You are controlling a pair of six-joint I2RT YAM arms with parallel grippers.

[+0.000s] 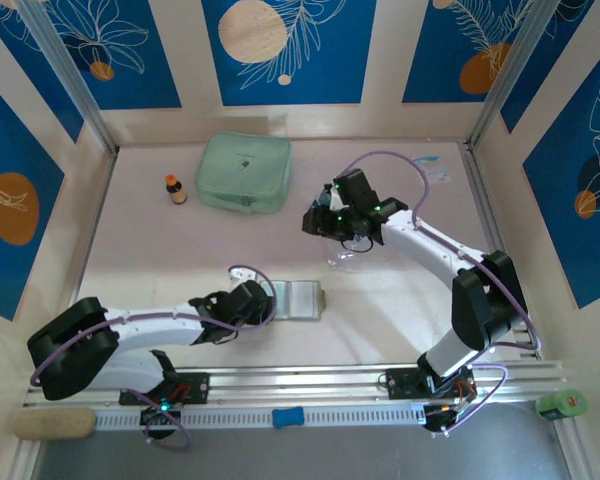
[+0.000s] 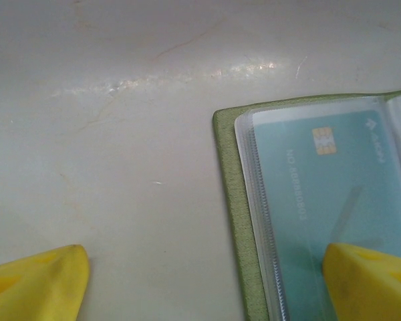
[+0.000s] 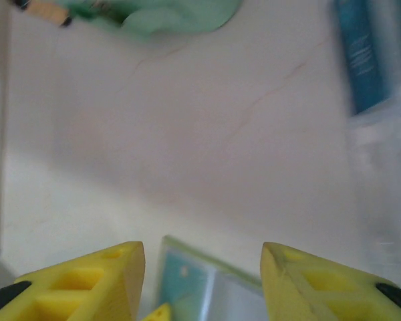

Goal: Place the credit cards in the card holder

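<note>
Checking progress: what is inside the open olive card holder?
A teal chip card sits in the top clear plastic sleeve of the olive folding card holder; anything beneath it is covered.

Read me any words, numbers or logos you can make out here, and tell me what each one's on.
"NO" then a row of digits too blurred to trust, on the teal card in the card holder.
Pale lettering at that card's edge: unreadable.
Mark on the mint pouch, label on the small bottle: too small.
</note>
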